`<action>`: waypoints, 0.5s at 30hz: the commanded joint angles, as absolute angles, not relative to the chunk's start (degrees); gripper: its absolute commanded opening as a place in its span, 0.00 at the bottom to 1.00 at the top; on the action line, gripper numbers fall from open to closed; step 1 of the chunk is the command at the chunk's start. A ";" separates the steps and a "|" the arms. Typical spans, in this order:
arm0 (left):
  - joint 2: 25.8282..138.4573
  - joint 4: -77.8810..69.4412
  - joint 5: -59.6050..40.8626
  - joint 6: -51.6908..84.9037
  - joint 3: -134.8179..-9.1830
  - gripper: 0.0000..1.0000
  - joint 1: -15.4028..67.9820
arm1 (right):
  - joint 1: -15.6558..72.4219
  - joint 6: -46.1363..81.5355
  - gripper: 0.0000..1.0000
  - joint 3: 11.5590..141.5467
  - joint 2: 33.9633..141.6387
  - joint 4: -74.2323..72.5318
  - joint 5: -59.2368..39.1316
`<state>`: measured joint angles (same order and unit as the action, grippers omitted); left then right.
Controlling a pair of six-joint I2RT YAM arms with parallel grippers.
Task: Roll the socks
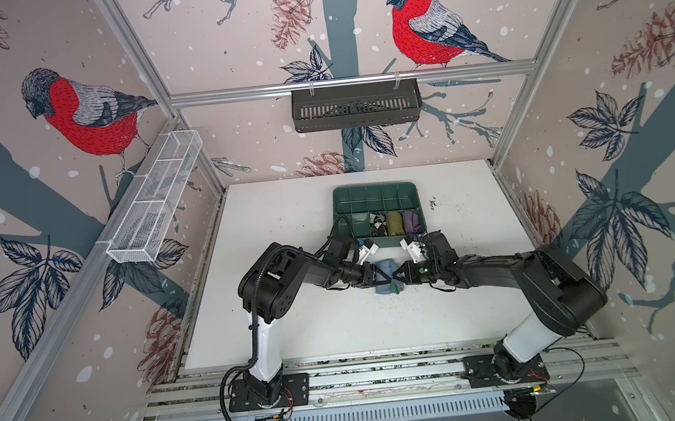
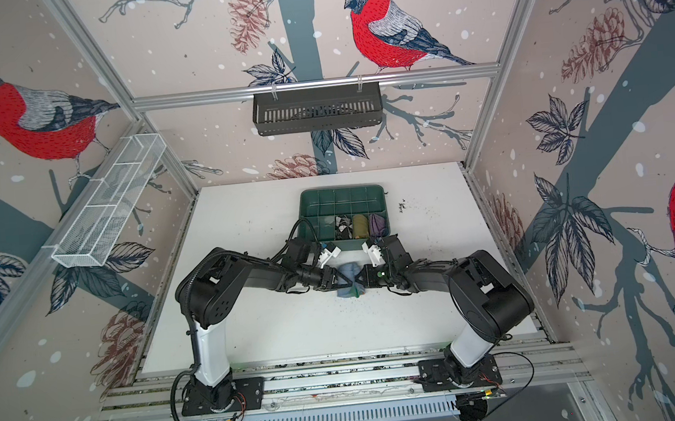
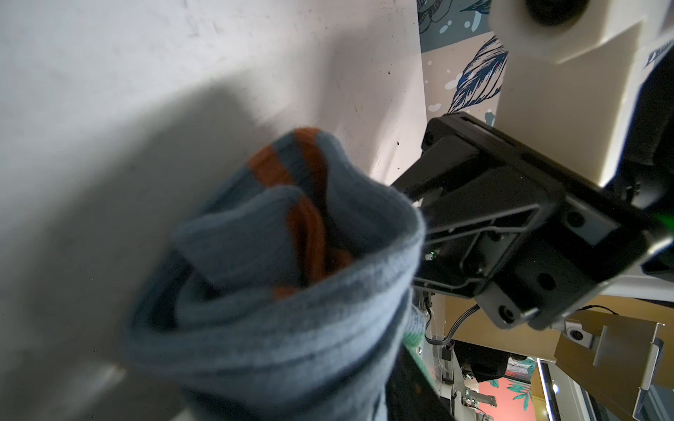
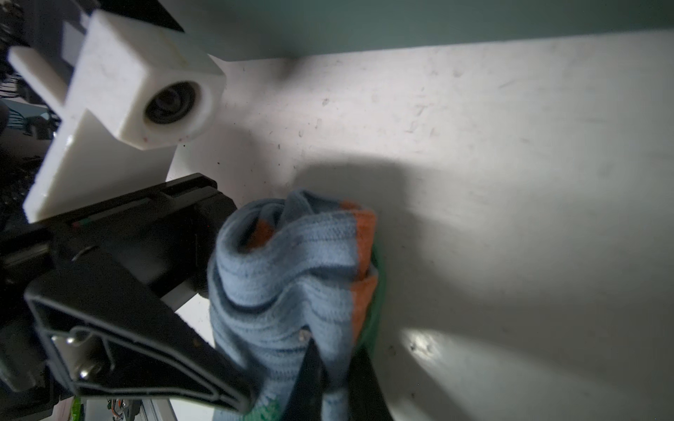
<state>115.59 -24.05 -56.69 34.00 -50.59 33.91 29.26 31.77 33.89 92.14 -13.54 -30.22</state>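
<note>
Blue sock (image 1: 383, 268) | pinched in right jaws | left jaws apart, perhaps touching

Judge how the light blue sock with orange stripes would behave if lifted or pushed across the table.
Probably floppy: the light blue sock bunches in soft folds where the right gripper pinches it. Likely light, being ribbed knit. Pushed, its loose roll would probably drag and unravel rather than roll, since the layers gape.
</note>
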 commanded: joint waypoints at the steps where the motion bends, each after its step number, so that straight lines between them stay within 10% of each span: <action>1: 115.93 -23.00 -53.65 33.66 -50.69 0.31 33.75 | 29.62 32.28 0.07 34.18 92.46 -12.39 -31.20; 15: 113.92 -22.82 -46.80 34.94 -50.48 0.00 33.22 | 29.80 32.00 0.09 33.97 91.01 -11.91 -31.11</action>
<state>115.09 -23.18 -53.69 34.50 -50.37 33.39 29.47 31.77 34.13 91.46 -13.21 -29.52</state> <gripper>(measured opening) 0.115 0.112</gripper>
